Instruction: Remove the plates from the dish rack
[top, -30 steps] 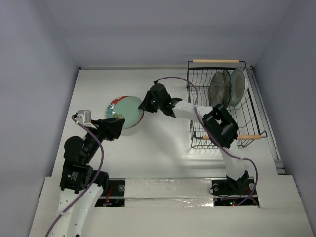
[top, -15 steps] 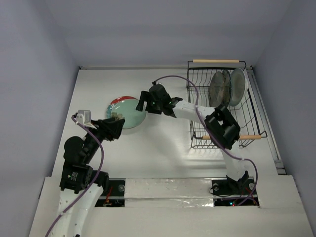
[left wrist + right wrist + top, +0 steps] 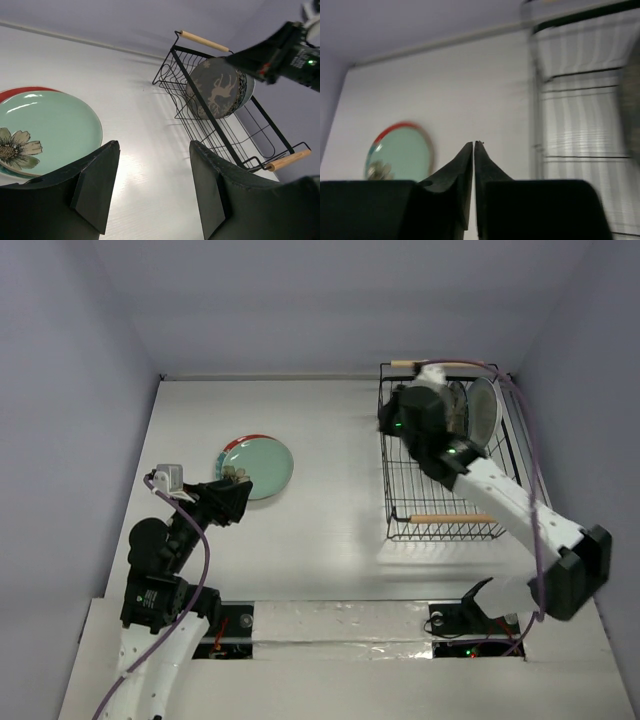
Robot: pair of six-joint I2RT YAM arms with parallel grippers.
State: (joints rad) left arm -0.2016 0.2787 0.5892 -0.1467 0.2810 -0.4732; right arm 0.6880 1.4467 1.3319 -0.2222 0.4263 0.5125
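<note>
The teal plate with a cream flower lies flat on the table at the left; it also shows in the left wrist view (image 3: 45, 132) and the right wrist view (image 3: 400, 152). The grey-brown plate (image 3: 447, 418) stands upright in the dish rack (image 3: 388, 495), with a white plate (image 3: 483, 410) behind it. The left wrist view shows the grey-brown plate (image 3: 215, 90) in the rack (image 3: 235, 145). My left gripper (image 3: 243, 498) is open and empty beside the teal plate's near edge. My right gripper (image 3: 385, 422) is shut and empty above the rack's far left corner.
The rack's wooden handles sit at its far end (image 3: 440, 364) and near end (image 3: 455, 518). The table's back wall runs behind the rack. Bare white tabletop (image 3: 330, 490) lies between the teal plate and the rack.
My right arm has swung from beside the teal plate back right to the rack's far left corner. The teal plate stays on the table. The left arm has not moved.
</note>
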